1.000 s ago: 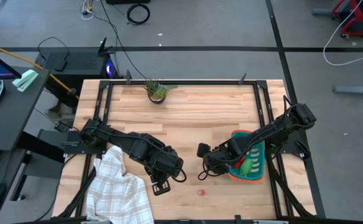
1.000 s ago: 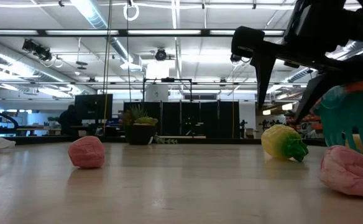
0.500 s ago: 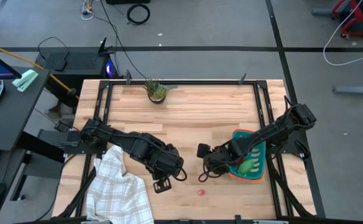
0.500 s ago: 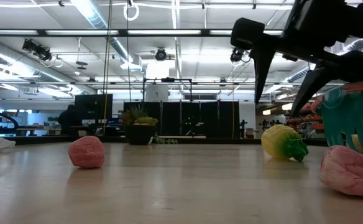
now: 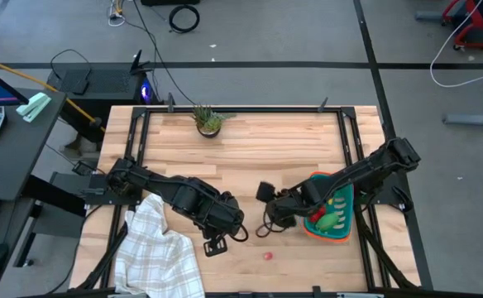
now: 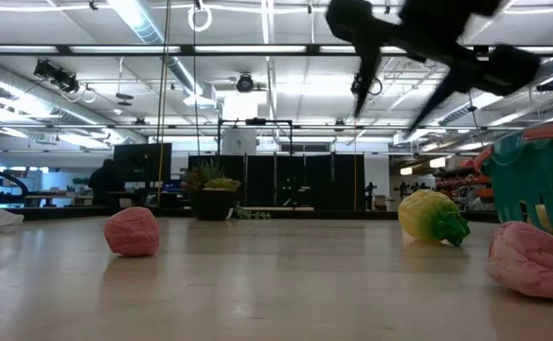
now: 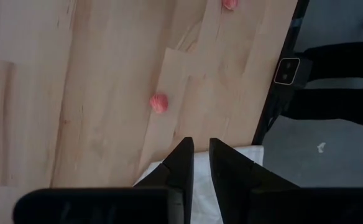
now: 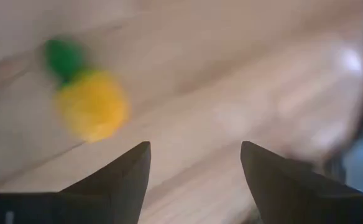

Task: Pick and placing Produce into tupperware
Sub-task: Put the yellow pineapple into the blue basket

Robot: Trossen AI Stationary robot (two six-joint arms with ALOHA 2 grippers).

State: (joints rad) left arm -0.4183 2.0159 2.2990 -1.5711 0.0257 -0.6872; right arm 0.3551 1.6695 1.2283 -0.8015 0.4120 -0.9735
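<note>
Wooden surface below me: green produce lies in the tub beside my spread, empty right gripper; the pineapple just ahead and red fruits remain out.

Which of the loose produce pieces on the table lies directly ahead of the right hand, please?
The yellow pineapple with the green top, just ahead of the open right hand; the small red fruits lie elsewhere on the table.

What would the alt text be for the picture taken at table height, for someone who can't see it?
A dark robot claw hangs open above a wooden table. Below lie a yellow pineapple, two pink-red fruits and, at the right edge, a teal tub.
</note>
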